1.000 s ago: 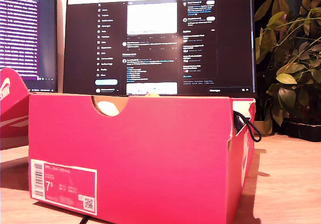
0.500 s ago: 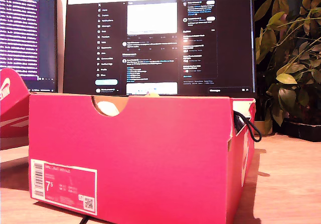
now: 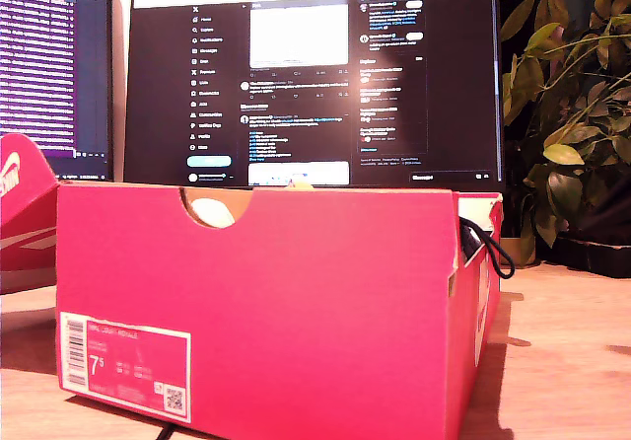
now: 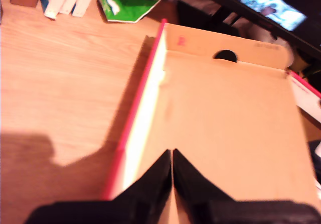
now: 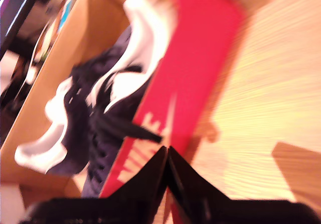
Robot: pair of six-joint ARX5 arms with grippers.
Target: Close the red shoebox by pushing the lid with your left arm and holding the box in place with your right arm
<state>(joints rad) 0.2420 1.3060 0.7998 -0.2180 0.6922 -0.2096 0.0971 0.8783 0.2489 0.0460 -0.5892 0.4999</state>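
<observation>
approach step: lid lies open, box fills the exterior view's centre. my first gripper and my second gripper, jaws pressed together, hover above. next: brace box wall, push lid.

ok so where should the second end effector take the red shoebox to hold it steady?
Probably the top rim of its logo side wall, from above: that wall stands upright, thin, uncovered. My second end effector is shut above it, so open first; the shoes crowd the inner side.
</observation>
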